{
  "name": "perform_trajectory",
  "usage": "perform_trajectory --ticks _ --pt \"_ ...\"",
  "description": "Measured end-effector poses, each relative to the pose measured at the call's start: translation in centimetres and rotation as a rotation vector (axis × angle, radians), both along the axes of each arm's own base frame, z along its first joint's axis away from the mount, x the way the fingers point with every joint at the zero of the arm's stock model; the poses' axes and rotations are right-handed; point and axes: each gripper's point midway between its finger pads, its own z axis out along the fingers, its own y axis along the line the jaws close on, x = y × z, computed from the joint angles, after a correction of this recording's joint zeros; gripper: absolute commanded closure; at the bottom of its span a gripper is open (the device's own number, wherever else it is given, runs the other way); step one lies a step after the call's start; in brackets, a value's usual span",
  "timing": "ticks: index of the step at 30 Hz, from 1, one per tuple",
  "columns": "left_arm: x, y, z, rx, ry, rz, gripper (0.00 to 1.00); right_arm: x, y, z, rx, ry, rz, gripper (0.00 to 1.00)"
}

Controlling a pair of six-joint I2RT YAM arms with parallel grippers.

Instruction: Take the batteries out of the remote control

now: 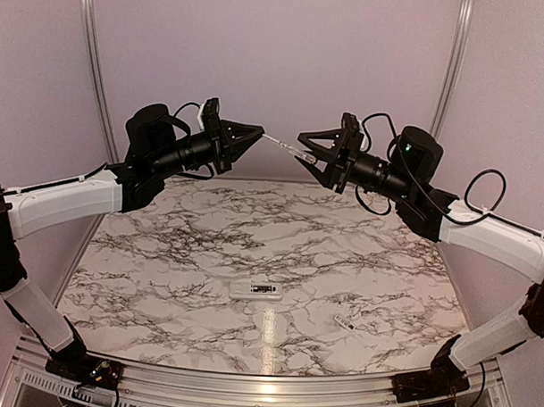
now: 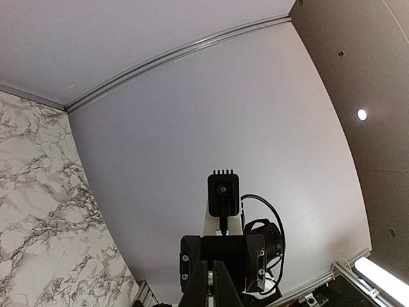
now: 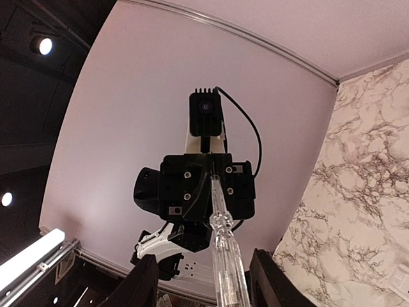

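The remote control [image 1: 256,290] lies flat on the marble table [image 1: 163,253], a slim white bar with a dark recess facing up. I cannot make out the batteries. Both arms are raised high above the table, facing each other. My left gripper [image 1: 259,133] [image 2: 209,289] is shut on the thin metal shaft of a clear-handled screwdriver [image 3: 223,256] [image 1: 287,147]. My right gripper [image 1: 305,154] [image 3: 214,288] stands around the clear handle, its fingers [image 3: 144,284] still a gap away on each side.
A small white piece [image 1: 344,322] lies on the table to the right of the remote. Lilac walls with grey metal rails [image 1: 94,63] close in the back and sides.
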Motion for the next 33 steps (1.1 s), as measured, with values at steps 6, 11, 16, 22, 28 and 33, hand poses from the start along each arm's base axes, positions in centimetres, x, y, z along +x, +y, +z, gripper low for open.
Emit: perform_trajectory --ticks 6,11,16,22,28,33 --pt "0.0 -0.2 -0.2 0.004 0.002 0.000 1.00 0.3 0.2 -0.3 -0.031 -0.011 -0.005 0.62" --pt "0.0 -0.4 -0.5 0.006 0.007 0.001 1.00 0.6 0.6 -0.9 -0.059 -0.011 -0.005 0.70" --pt "-0.2 -0.9 -0.8 0.009 0.013 -0.005 1.00 0.8 0.8 -1.2 -0.074 -0.008 -0.002 0.77" --pt "-0.1 -1.1 -0.7 0.010 0.009 0.000 1.00 0.9 0.9 -1.5 -0.083 -0.007 -0.002 0.80" --pt "-0.1 -1.1 -0.7 0.010 0.006 0.001 1.00 0.9 0.9 -1.5 -0.084 -0.011 -0.002 0.80" --pt "0.0 -1.1 -0.7 0.010 0.007 0.008 1.00 1.0 1.0 -1.5 -0.088 -0.011 -0.002 0.81"
